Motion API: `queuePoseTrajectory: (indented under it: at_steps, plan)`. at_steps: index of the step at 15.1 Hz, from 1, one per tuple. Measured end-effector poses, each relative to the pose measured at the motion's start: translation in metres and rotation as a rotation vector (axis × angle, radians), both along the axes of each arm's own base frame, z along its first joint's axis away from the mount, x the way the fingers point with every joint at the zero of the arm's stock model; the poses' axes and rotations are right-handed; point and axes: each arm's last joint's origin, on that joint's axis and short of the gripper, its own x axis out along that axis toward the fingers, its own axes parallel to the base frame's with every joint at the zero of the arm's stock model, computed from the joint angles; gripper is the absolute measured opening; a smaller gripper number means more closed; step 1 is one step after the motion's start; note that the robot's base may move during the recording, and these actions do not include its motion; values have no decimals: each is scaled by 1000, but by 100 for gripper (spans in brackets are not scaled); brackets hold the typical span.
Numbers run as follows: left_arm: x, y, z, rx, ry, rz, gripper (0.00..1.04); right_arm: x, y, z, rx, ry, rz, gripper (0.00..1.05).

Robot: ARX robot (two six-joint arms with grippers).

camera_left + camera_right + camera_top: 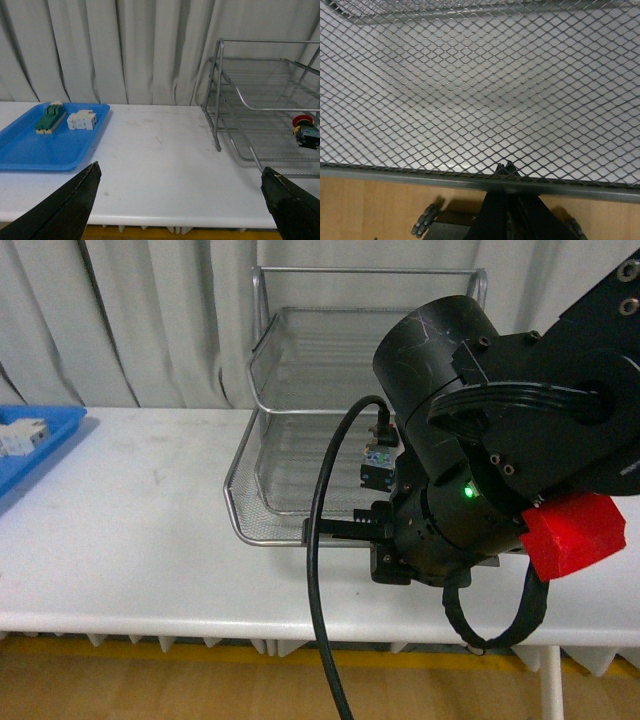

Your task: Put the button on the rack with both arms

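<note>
The button [305, 133], with a red cap over a dark body, lies on the bottom tier of the silver wire rack [260, 100]. In the front view the button [377, 462] shows only partly, beside my bulky right arm. My left gripper [180, 200] hangs open and empty over the table's front edge, left of the rack, with fingers [75, 210] spread wide. My right gripper [504, 167] is shut with nothing between its tips, which rest against the rack's rim tube [420, 176] and mesh. In the front view the right arm [480, 440] hides the right half of the rack [290, 360].
A blue tray [30, 150] at the table's left holds a green-and-cream switch [50, 119] and a white breaker [82, 120]. A thick black cable [320, 570] loops down past the table edge. A red block [573, 535] sits on the right arm.
</note>
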Motion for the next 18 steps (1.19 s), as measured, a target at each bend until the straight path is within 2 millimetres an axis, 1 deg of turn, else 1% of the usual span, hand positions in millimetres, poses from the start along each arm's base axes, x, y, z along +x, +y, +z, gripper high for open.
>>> queuePoseTrajectory:
  at_steps: [1,4,8,11,14,18]
  plan:
    - [0,0,0,0,0,0,98,6,-3,0,-10,-5,-2,2]
    - [0,0,0,0,0,0,98,26,-8,9,-20,-49,-11,2]
    - [0,0,0,0,0,0,98,55,-19,9,-52,-61,-30,2]
    - [0,0,0,0,0,0,98,76,-27,20,-66,-98,-34,2]
    - [0,0,0,0,0,0,98,92,-34,29,-63,-110,-60,2]
    - [0,0,0,0,0,0,98,95,-35,31,-66,-123,-70,2]
